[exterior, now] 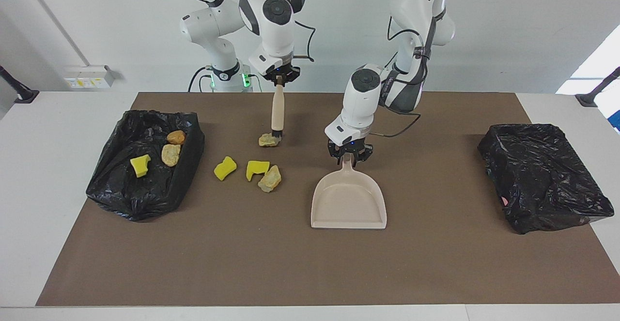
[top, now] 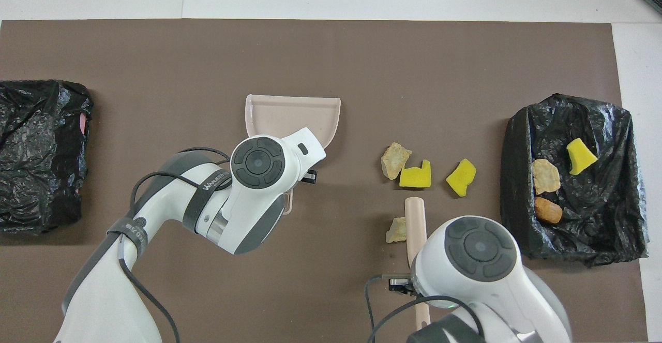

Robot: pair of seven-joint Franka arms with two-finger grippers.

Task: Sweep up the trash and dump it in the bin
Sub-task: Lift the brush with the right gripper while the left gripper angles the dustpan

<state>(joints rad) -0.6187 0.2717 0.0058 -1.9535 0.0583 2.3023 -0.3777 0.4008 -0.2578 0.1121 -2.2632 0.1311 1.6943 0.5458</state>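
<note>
While the right gripper (exterior: 280, 80) holds the brush (exterior: 277, 113) shut tight, its bristles hang above one lump (exterior: 269, 140). Three scraps (exterior: 247, 170) lie beside the dustpan (exterior: 348, 205), whose handle the left gripper (exterior: 348, 153) pinches. Three more sit in the bin (exterior: 145, 200).

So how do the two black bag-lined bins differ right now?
The bin at the right arm's end lies open and holds three scraps. The bin at the left arm's end shows no scraps, its plastic draped across the top. Four scraps lie on the mat beside the first, none by the second. Both are black, crinkled plastic.
</note>
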